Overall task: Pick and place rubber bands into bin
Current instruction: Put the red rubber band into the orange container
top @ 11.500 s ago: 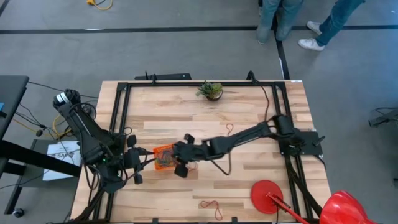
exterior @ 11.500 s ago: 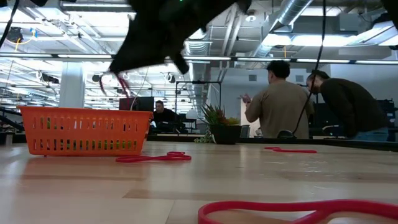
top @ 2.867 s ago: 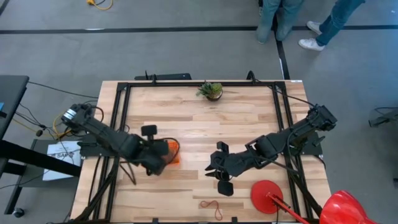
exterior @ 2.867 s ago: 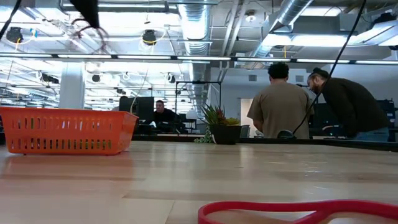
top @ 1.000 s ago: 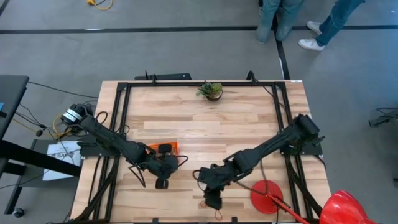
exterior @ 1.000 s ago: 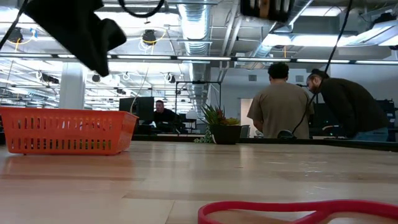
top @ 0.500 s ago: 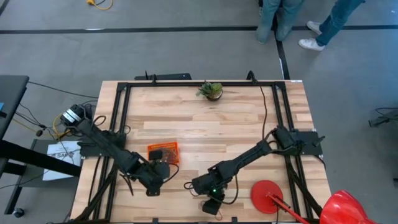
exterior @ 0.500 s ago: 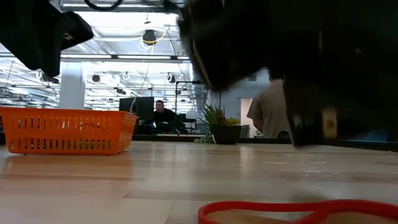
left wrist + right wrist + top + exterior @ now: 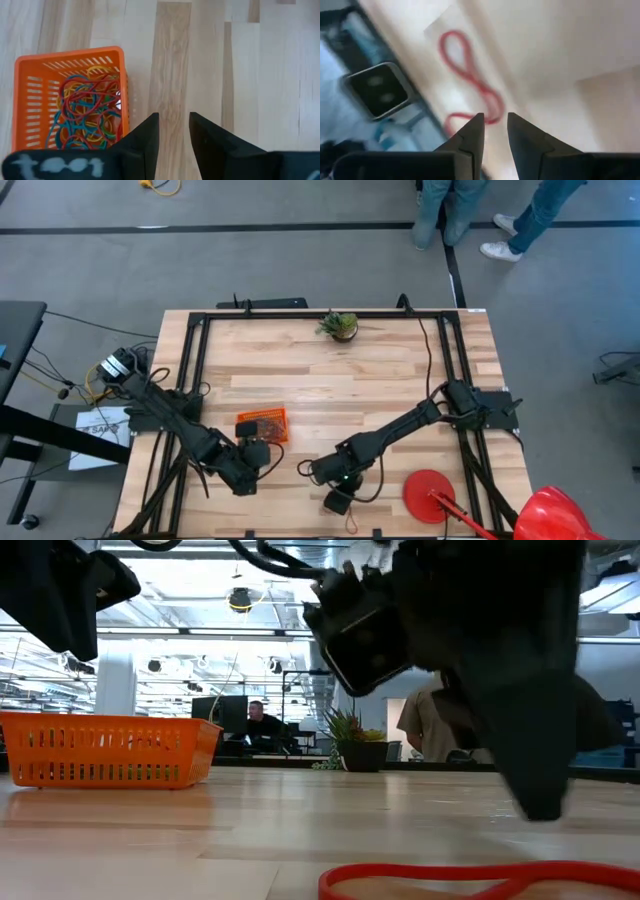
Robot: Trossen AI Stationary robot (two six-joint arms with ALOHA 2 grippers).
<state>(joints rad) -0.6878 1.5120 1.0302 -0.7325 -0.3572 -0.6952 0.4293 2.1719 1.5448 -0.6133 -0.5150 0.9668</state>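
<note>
Right gripper (image 9: 336,500) hangs low over the front edge of the desk (image 9: 400,360), its arm stretched long and diagonal from the right-hand base and bent down at the wrist. Its two fingers (image 9: 470,135) stand a narrow gap apart, holding nothing, with a red rubber band (image 9: 470,75) lying in a figure-eight on the wood just past their tips. Left gripper (image 9: 250,465) sits just in front of the bin (image 9: 262,425), its arm folded low from the left base, fingers (image 9: 145,137) likewise slightly parted and empty. Inside the orange bin lies a tangle of rubber bands (image 9: 87,112) in red, blue, green and yellow.
</note>
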